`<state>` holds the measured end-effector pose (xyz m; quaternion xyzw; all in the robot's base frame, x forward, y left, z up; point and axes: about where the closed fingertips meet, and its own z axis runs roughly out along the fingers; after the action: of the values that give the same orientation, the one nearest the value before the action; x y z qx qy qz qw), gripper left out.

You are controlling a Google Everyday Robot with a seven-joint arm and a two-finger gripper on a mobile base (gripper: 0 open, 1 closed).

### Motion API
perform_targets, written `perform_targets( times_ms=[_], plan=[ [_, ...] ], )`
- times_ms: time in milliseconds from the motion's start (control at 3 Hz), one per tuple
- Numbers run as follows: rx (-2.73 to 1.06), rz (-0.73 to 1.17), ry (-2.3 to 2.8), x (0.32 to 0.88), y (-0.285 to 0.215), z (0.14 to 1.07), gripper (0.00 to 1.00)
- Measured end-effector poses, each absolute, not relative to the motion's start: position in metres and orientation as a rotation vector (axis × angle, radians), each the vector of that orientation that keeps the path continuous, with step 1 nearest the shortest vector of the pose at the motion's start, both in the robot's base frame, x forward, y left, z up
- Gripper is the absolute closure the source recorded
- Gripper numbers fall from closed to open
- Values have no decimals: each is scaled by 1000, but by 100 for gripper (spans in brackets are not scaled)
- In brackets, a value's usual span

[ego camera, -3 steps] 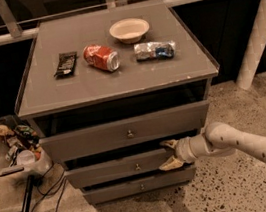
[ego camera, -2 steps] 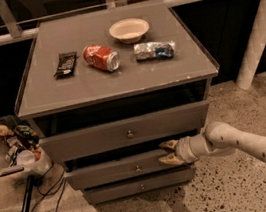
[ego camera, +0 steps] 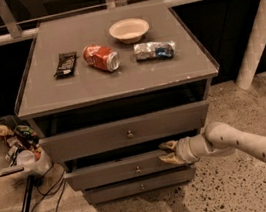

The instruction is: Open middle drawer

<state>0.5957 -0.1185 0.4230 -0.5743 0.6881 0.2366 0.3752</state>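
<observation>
I see the gripper (ego camera: 168,153) at the right end of the middle drawer (ego camera: 114,173) | jaws spread, tan fingers (ego camera: 168,145) straddling its top edge | flat matte grey front, small round metal knob (ego camera: 137,169), second from top.

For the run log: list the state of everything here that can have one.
gripper: open, at the middle drawer's right end.
middle drawer: looks slightly out.
top drawer: partly out.
bottom drawer: looks shut.
soda can: lying on its side.
bowl: upright, empty.
</observation>
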Motion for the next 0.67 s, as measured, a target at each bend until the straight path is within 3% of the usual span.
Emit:
perform_targets(
  times_ms=[667],
  plan=[
    [-1462,603,1768,592,-125,423,100]
  ],
)
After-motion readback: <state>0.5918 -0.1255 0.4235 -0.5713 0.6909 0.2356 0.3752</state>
